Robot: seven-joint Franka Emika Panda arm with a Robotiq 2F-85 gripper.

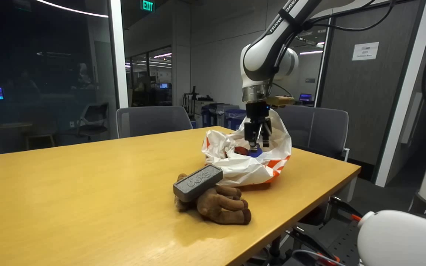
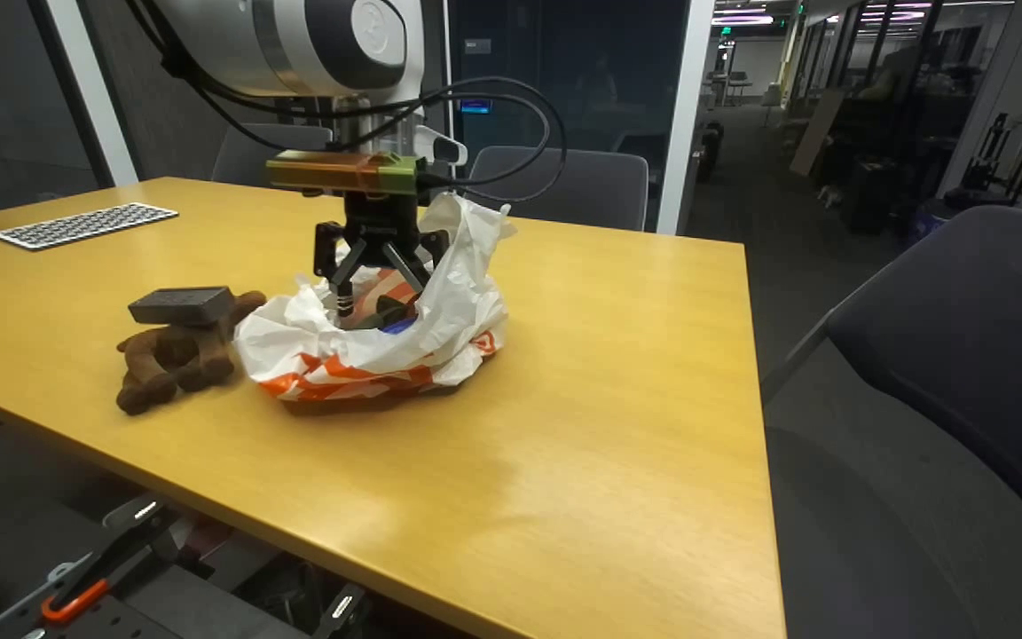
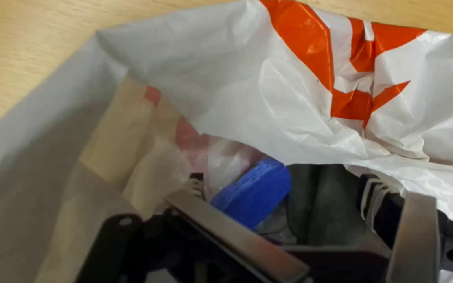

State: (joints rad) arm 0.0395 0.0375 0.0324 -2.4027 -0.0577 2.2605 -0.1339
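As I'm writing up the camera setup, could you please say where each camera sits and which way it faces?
An exterior view: from slightly above the tabletop, facing the bag beyond a plush toy; arm and gripper show.
An exterior view: from above, facing across the tabletop, keyboard at upper left; arm and gripper show.
Wrist view: on the wrist, facing down into the bag at a blue object; only parts of the open gripper show.
Both exterior views share the bag, plush toy, gray eraser and gripper.
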